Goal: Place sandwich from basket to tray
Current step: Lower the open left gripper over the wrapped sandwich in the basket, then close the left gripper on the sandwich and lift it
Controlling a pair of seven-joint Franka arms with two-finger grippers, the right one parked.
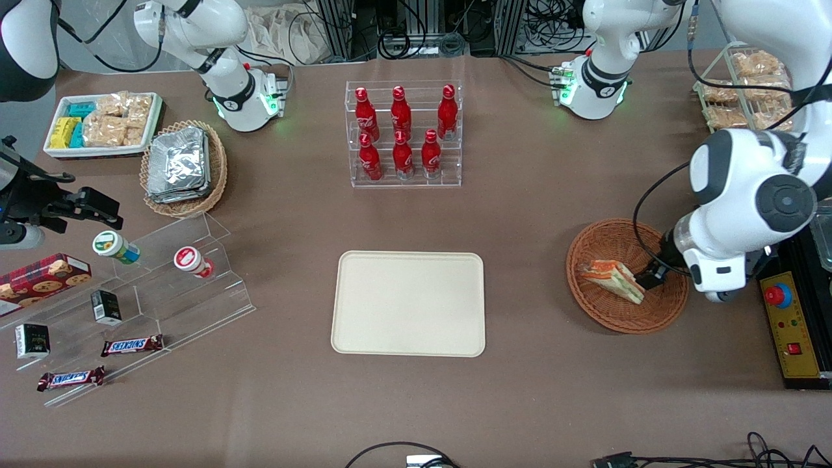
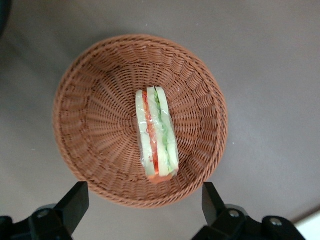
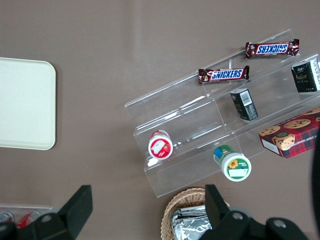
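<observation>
The sandwich (image 1: 612, 278), a wrapped wedge with orange and green layers, lies in the reddish-brown wicker basket (image 1: 588, 250) toward the working arm's end of the table. In the left wrist view the sandwich (image 2: 157, 134) rests on its side near the middle of the basket (image 2: 95, 100). My gripper (image 1: 651, 279) hangs high above the basket, over the sandwich and apart from it. It is open (image 2: 144, 205), with black fingertips (image 2: 76, 200) spread wide and nothing between them. The cream tray (image 1: 408, 303) lies flat at the table's middle, and shows bare in the right wrist view (image 3: 25, 102).
A clear rack of red bottles (image 1: 404, 133) stands farther from the front camera than the tray. A yellow control box with a red button (image 1: 793, 331) sits beside the basket. Acrylic steps with snacks (image 1: 130, 305) and a tan basket of foil packets (image 1: 184, 166) lie toward the parked arm's end.
</observation>
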